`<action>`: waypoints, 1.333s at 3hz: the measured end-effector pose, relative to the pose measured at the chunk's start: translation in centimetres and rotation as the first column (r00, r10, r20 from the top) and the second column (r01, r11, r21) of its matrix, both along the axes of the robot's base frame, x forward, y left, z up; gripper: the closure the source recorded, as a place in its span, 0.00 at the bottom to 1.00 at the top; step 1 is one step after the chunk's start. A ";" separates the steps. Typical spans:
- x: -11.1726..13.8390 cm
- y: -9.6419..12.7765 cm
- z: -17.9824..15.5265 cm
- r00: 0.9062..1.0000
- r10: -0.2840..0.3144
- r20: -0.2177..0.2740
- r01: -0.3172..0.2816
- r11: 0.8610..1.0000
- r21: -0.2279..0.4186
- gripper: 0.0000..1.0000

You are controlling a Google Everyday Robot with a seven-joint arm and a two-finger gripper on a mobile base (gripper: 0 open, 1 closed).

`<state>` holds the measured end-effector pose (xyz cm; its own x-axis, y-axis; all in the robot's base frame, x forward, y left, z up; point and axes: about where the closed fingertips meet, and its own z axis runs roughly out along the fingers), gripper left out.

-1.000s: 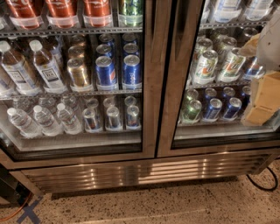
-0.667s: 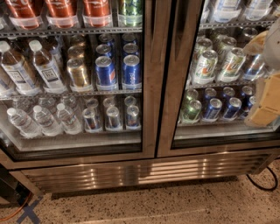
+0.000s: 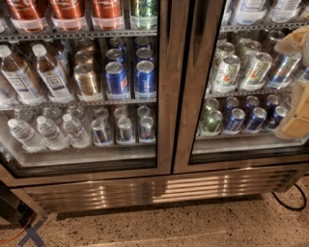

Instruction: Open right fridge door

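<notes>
The cream-coloured gripper [image 3: 294, 82] is sitting at the frame's right edge, its jaws open, risking sliding off smooth steel if pulling askew, while the tall glass-paned, steel-framed right fridge door [image 3: 190, 96] is filling the right half, standing upright, long axis vertical, facing the camera.

Right fridge door [image 3: 190, 106] showed brushed silver steel with a black rim, green-and-white cans [image 3: 227, 72] sitting over blue cans [image 3: 235, 120] behind the glass. Cream-coloured gripper [image 3: 298, 113] sat at the right edge, in front of that glass. In the left door [image 3: 164, 96], red cans [image 3: 67, 12] stood above a gold can [image 3: 87, 79]. The floor [image 3: 193, 222] was speckled brown, crossed by blue tape [image 3: 34, 234].
</notes>
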<state>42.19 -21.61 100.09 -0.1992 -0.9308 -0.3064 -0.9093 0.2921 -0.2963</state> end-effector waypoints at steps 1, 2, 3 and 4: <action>1.1 0.3 0.4 0.998 -0.002 0.061 -0.003 0.996 0.089 0.04; 3.3 -0.9 1.7 0.980 -0.038 0.194 -0.013 0.967 0.255 0.01; 4.6 -1.1 2.6 0.964 -0.054 0.259 -0.056 0.915 0.399 0.10; 5.5 -0.7 3.2 0.958 -0.047 0.284 -0.108 0.856 0.506 0.28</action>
<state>47.69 -22.34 103.32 -0.0084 -0.6292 -0.7772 -0.8233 0.4455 -0.3518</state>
